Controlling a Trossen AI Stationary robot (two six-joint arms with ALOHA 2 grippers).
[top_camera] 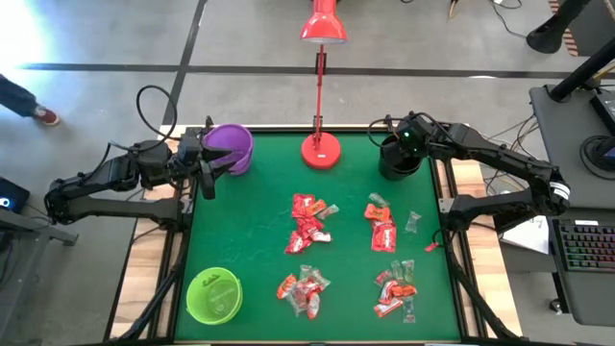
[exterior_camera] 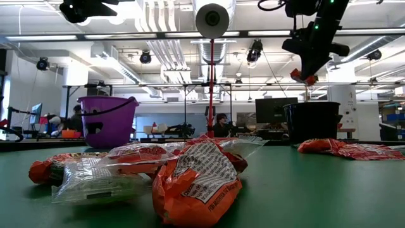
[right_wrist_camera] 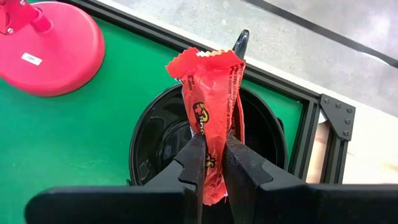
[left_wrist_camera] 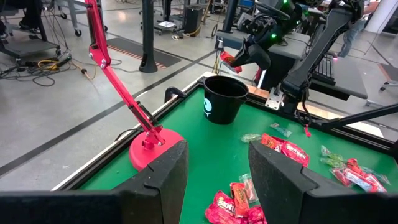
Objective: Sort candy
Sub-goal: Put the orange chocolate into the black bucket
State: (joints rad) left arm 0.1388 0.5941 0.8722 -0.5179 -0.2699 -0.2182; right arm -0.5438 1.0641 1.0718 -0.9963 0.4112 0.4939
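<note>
Two arms flank the green counter (top_camera: 250, 250). Left end effector (top_camera: 206, 165) hangs with fingers parted and empty beside the purple bucket (top_camera: 229, 147) at the far-left edge. Green bucket (top_camera: 213, 294) sits near-left; bare felt lies between them. Red lamp base (top_camera: 320, 150) stands mid-rear. Candy (top_camera: 309, 223) lies in four loose heaps centre-right. Right end effector (right_wrist_camera: 212, 163) pinches one orange-red wrapper (right_wrist_camera: 211, 106), seemingly just above the black bucket (top_camera: 398, 160).

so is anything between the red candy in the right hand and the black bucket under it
Nothing visible. The right hand is shut on the red candy, holding it right above the black bucket, whose open mouth shows dark below with no lid or other thing across it.
</note>
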